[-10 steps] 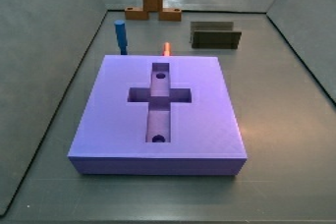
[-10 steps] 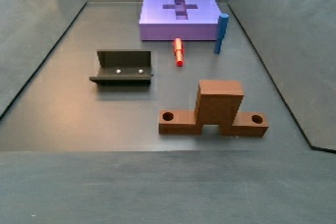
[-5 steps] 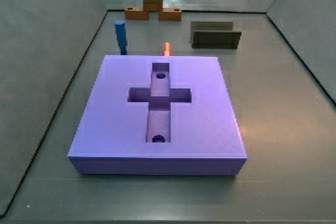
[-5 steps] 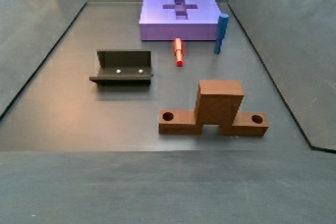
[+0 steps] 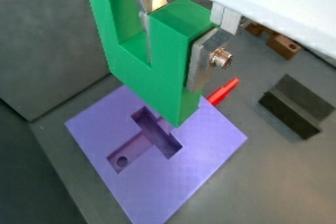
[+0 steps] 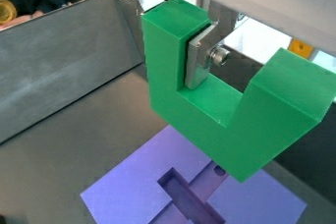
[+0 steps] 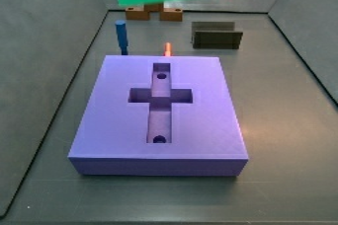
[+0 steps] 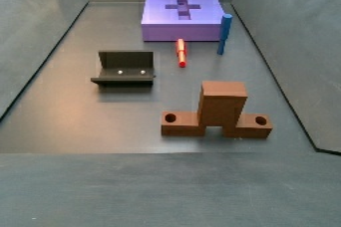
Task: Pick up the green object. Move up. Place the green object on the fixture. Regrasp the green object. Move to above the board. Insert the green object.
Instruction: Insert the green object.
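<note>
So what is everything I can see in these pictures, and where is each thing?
Large lavender slab with a cross-shaped recess and two small round holes (the board): one, purple, flat on the grey floor.
Chunky U-shaped block (the green object): one, bright green, held in the air above the board.
Dark olive L-shaped bracket (the fixture): one, on the floor, apart from the board.
Thin upright peg: one, blue, standing by a far corner of the board.
Small rod: one, red, lying on the floor between the board and the fixture.
Wooden stepped piece with two holes: one, brown, on the floor.
Tool: one, silver fingers, clamped on one arm of the green object, high above the board.
</note>
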### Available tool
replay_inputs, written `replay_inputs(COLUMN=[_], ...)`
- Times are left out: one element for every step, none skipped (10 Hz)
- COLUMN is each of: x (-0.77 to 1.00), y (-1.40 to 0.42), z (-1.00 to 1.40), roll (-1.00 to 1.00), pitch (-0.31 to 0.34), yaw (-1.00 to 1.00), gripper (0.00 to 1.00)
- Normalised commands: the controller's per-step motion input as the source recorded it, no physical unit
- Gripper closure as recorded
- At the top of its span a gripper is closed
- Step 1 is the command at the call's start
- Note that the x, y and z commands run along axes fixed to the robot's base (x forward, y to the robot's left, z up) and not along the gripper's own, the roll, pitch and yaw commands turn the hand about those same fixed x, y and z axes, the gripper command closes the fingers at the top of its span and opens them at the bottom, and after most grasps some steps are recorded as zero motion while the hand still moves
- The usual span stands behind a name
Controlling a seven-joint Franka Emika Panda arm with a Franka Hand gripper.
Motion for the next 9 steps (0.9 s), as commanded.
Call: replay_inputs(x=[0.00,0.00,0.00,-0.03,0.00,-0.03,-0.08,-0.05,-0.05], y=[-0.07,0.00,0.00,0.00,0.00,0.00,0.00,0.00,0.00], z=[-0.41,-0.49,-0.50,-0.55,-0.66,-0.69,-0.59,-0.65,-0.56], roll=[0.34,0.23,0.19,0.19,0.13,0.15,0.22,0.19,0.15], pitch=[0.054,0.117,0.170,0.139,0.114,0.101,0.087,0.090,0.086], yaw=[-0.71,-0.81,-0.73,-0.63,-0.43,-0.41,-0.35,-0.31,-0.27], gripper=[1.00,1.00,1.00,1.00,1.00,1.00,1.00,1.00,1.00])
